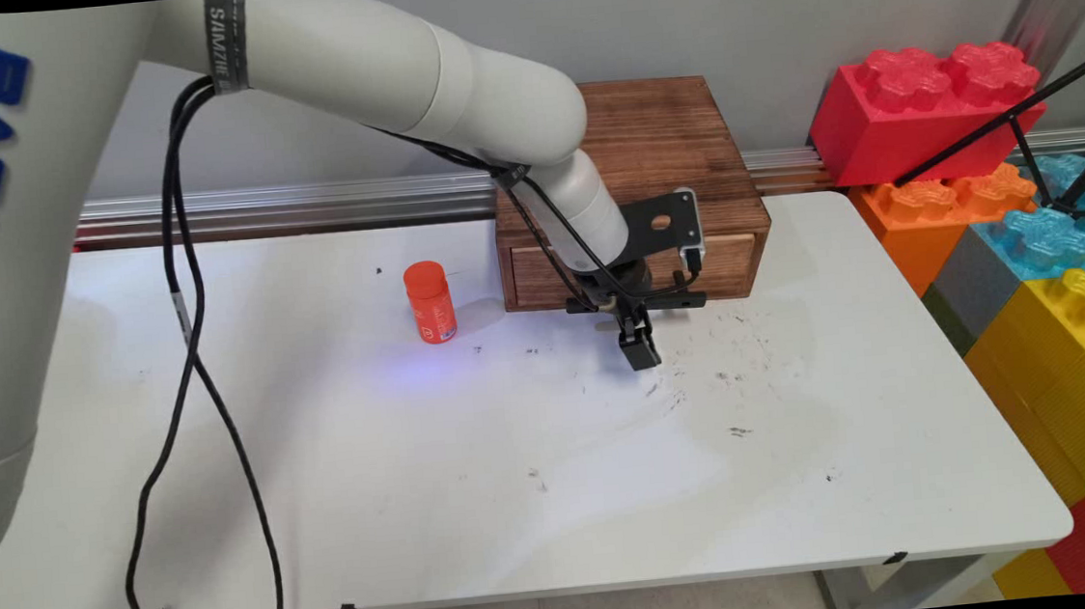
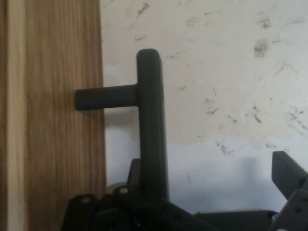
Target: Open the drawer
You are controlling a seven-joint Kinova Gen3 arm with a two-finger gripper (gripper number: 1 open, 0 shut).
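The dark T-shaped drawer handle [image 2: 151, 120], a bar held off the wood by a short post, is the thing nearest the black two-finger gripper [image 1: 640, 347]. It juts from the drawer front [image 1: 733, 260] of the brown wooden box [image 1: 664, 130], which stands at the middle of the white table's [image 1: 421, 488] far edge. The post seems to leave room behind the bar for a finger. The gripper hangs pointing down just in front of the drawer, low over the table. Its jaws stand wide. In the hand view the one clear finger [image 2: 288, 173] is well apart from the bar, gripping nothing. Whether the other finger touches the bar cannot be told. A small orange cylindrical bottle [image 1: 430, 302] stands upright just left of the box. Large red, orange, blue and yellow plastic building blocks [image 1: 924, 110] are stacked beyond the table's right edge.
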